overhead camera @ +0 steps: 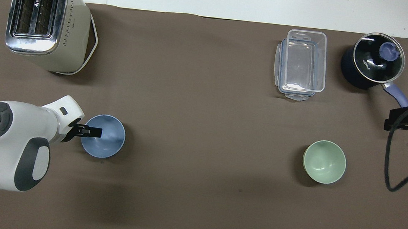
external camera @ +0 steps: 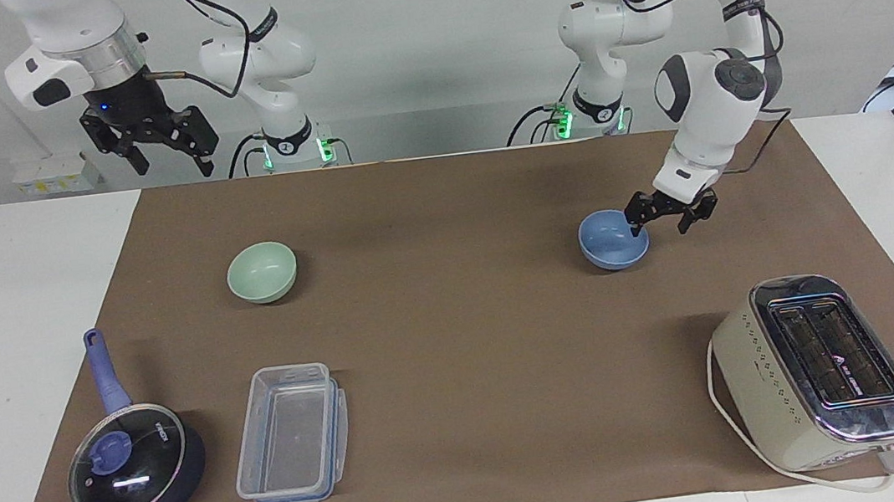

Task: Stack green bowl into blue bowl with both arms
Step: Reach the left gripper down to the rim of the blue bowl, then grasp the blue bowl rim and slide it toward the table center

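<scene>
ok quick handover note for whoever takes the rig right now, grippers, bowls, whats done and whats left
Left gripper: open, down at the blue bowl, one finger inside the rim, one outside; not closed on it.
Right gripper: open, waiting high above its own end of the table, holding nothing.
Green bowl: upright on the brown mat, toward the right arm's end, untouched. The blue bowl sits toward the left arm's end.
Done: nothing stacked.
Left: grip the bowls, set green inside blue.

White table (external camera: 19,333), brown mat (external camera: 458,351) — bowls, toaster, saucepan, clear container
</scene>
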Motion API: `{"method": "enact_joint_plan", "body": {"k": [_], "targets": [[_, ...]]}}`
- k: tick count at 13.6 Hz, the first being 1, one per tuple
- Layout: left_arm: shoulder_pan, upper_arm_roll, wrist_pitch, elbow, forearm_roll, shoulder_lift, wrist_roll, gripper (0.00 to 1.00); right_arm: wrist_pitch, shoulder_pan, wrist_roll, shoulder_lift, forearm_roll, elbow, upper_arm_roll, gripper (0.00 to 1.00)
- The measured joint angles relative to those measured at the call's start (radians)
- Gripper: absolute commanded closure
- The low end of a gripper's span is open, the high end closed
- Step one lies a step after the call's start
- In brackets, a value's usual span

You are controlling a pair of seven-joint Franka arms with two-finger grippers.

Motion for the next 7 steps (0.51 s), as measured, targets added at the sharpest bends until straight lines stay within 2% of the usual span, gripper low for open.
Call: {"method": "enact_joint_plan", "body": {"k": [1,2,3,4,5,7], "targets": [[-0.006,0.0,0.026,-0.014,-0.006,0.004,0.0,0.0,0.0,0.0,0.0,0.0,0.0,0.0,0.0,0.0],[-0.017,0.0,0.053,-0.026,-0.016,0.011,0.0,0.13,0.0,0.0,0.0,0.0,0.0,0.0,0.0,0.0],[-0.027,0.0,0.073,-0.034,-0.023,0.02,-0.001,0.62,0.0,0.0,0.0,0.0,0.0,0.0,0.0,0.0],[-0.033,-0.001,0.082,-0.038,-0.027,0.027,-0.002,0.94,0.0,0.0,0.0,0.0,0.0,0.0,0.0,0.0],[-0.035,-0.001,0.083,-0.039,-0.028,0.031,-0.002,1.0,0.0,0.0,0.0,0.0,0.0,0.0,0.0,0.0],[-0.035,0.0,0.083,-0.039,-0.028,0.032,-0.002,1.0,0.0,0.0,0.0,0.0,0.0,0.0,0.0,0.0]]}}
